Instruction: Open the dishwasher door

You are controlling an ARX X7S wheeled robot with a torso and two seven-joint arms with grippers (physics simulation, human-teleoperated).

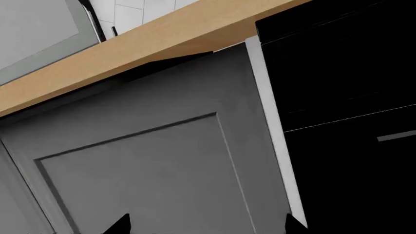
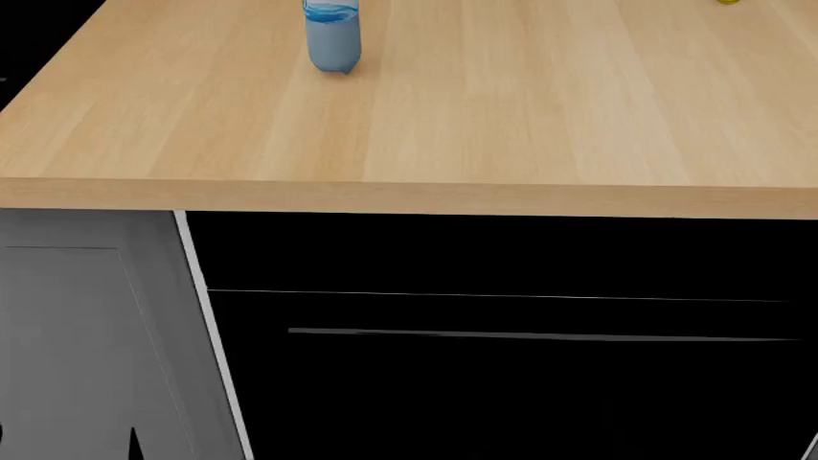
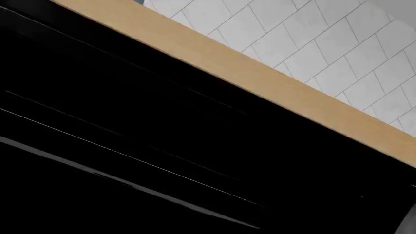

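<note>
The dishwasher door [image 2: 511, 383] is a glossy black panel under the wooden countertop [image 2: 447, 125], and it is closed. It has a thin seam above and a long grey bar handle [image 2: 537, 334]. In the left wrist view my left gripper [image 1: 206, 227] is open and empty. Its two black fingertips [image 1: 121, 225] face the grey cabinet door [image 1: 156, 161], left of the dishwasher door [image 1: 351, 165]. One fingertip [image 2: 133, 443] shows low in the head view. The right wrist view faces the black door [image 3: 162, 122] and its handle [image 3: 130, 185] closely. The right gripper's fingers do not stand out against the black.
A blue plastic bottle [image 2: 332, 38] stands on the countertop at the back left. A small yellow object [image 2: 729, 2] sits at the far right edge. A white strip [image 2: 211, 335] separates the cabinet door [image 2: 90, 335] from the dishwasher. A white tiled wall [image 3: 312, 39] is behind the counter.
</note>
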